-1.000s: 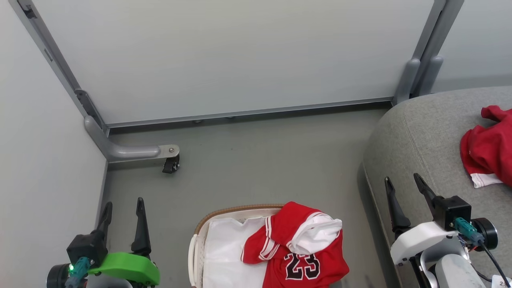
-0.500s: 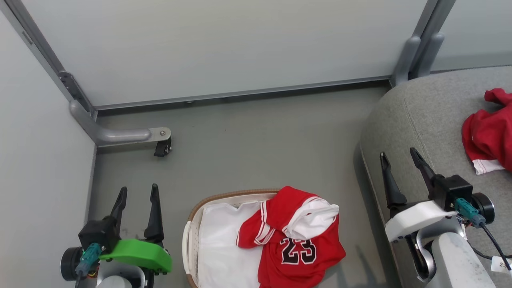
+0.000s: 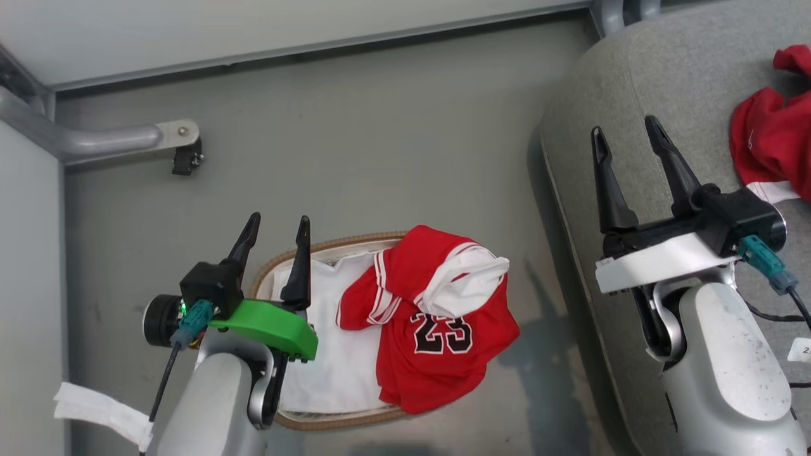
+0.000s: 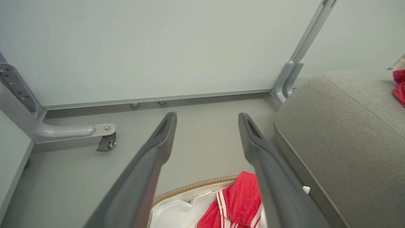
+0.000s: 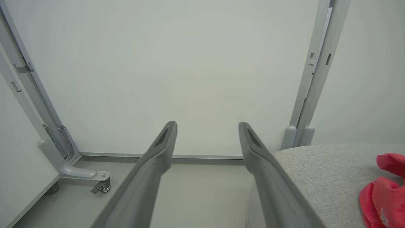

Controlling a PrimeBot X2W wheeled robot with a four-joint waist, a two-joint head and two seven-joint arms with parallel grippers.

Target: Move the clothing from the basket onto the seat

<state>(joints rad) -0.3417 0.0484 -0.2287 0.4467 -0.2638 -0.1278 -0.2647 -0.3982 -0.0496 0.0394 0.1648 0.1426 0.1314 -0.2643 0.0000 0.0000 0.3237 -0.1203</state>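
Note:
The red jersey (image 3: 437,329) with white trim and the number 23 lies bunched over the right half of the basket (image 3: 342,242), spilling past its rim. Its white liner (image 3: 323,354) shows on the left. My left gripper (image 3: 279,218) is open and empty, its fingers over the basket's left rim. The left wrist view shows the left gripper (image 4: 207,114) above the jersey (image 4: 240,202) and the rim (image 4: 196,185). A plain red garment (image 3: 770,145) lies on the grey seat (image 3: 633,76). My right gripper (image 3: 624,124) is open and empty over the seat's left edge, left of that garment (image 5: 383,193).
Pale partition panels close off the far side and the left. A grey foot with a black caster (image 3: 184,158) juts onto the floor at the upper left. A partition post (image 3: 618,9) stands at the seat's far corner. Bare grey floor lies between basket and panels.
The head camera has tilted down, so the whole picture has shifted. My left gripper now stands closer to the basket's left rim. The jersey and the garment on the seat lie as before.

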